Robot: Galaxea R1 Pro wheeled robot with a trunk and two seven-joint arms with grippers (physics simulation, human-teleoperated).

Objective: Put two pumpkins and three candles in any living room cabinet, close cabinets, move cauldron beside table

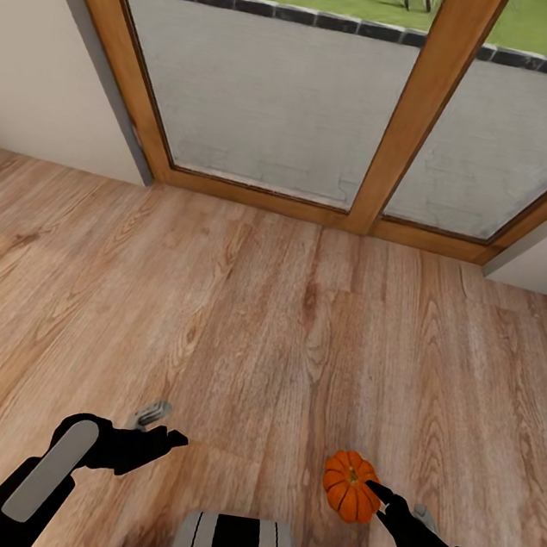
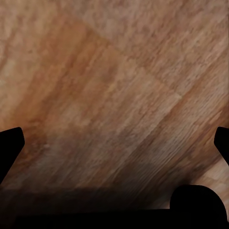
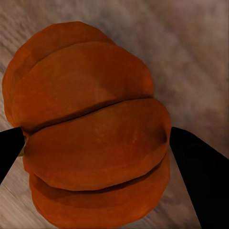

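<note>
We are gripping the pumpkin (image 1: 350,485) in the right gripper (image 1: 375,494) – fingers flanking its ribbed sides (left gripper (image 1: 165,437) spread, empty).

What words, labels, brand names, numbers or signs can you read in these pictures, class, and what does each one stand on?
None: no readable text on the pumpkin between the right gripper's fingers, the left gripper, the wooden floor, the window frame or the paving outside.
</note>
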